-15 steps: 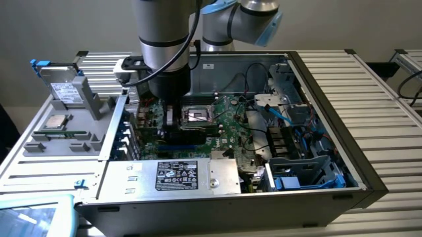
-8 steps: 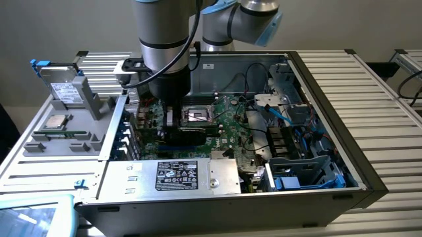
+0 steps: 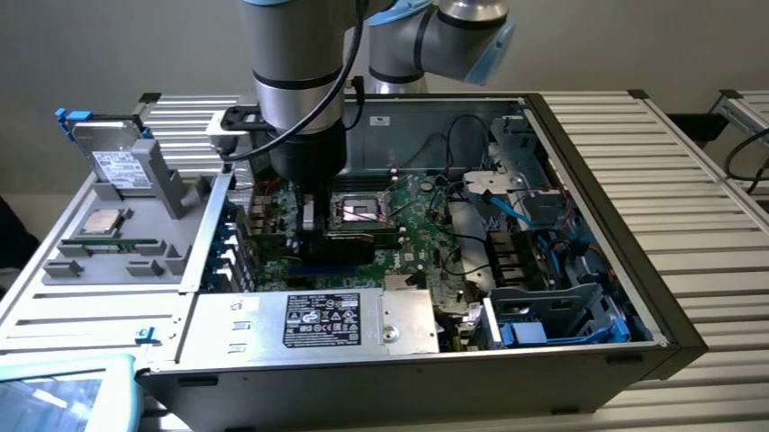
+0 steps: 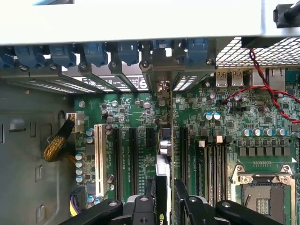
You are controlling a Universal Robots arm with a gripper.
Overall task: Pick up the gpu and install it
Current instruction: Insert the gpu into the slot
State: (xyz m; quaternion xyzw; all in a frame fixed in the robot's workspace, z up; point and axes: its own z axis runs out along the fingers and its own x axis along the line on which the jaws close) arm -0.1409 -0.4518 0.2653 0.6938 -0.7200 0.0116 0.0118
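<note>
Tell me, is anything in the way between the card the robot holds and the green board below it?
Nothing visible is. The gripper holds the gpu edge-on over the motherboard and its long black slots, and the slots beside it look empty. The gpu hides the spot right under it.

An open computer case (image 3: 481,382) sat mid-frame, a labelled power supply (image 3: 322,320) at its lower edge; at the exterior view's upper left stood, seemingly, a hard drive (image 3: 118,164).
</note>
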